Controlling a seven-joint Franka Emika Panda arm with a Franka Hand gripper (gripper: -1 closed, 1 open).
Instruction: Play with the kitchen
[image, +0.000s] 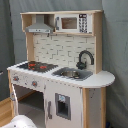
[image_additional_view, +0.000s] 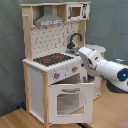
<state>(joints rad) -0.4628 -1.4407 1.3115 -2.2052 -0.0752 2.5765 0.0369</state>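
Grey fabric hangs behind everything we see, a dull curtain (image: 12, 30) filling the background in both exterior views. Below it runs a light wooden floor (image_additional_view: 20, 119), visible along the bottom of the second exterior view and at the lower left corner of the first exterior view.

On that floor stands the kitchen (image: 60, 65), white panels framed in pale wood, its back towards the curtain. We see its black hob (image: 36, 65) with red rings, the sink (image: 72, 73) beside it, a black faucet (image: 85, 58) arching over the sink, and a grey hood (image: 40, 26) above the hob. In the second exterior view the oven door (image_additional_view: 70, 97) with its window stands swung outward.

The arm (image_additional_view: 107, 67), white and bulky, reaches in from the second exterior view's right, its front end close to the knob panel just above the oven door. The gripper is at the arm's front end, but we cannot tell whether it is spread or closed.
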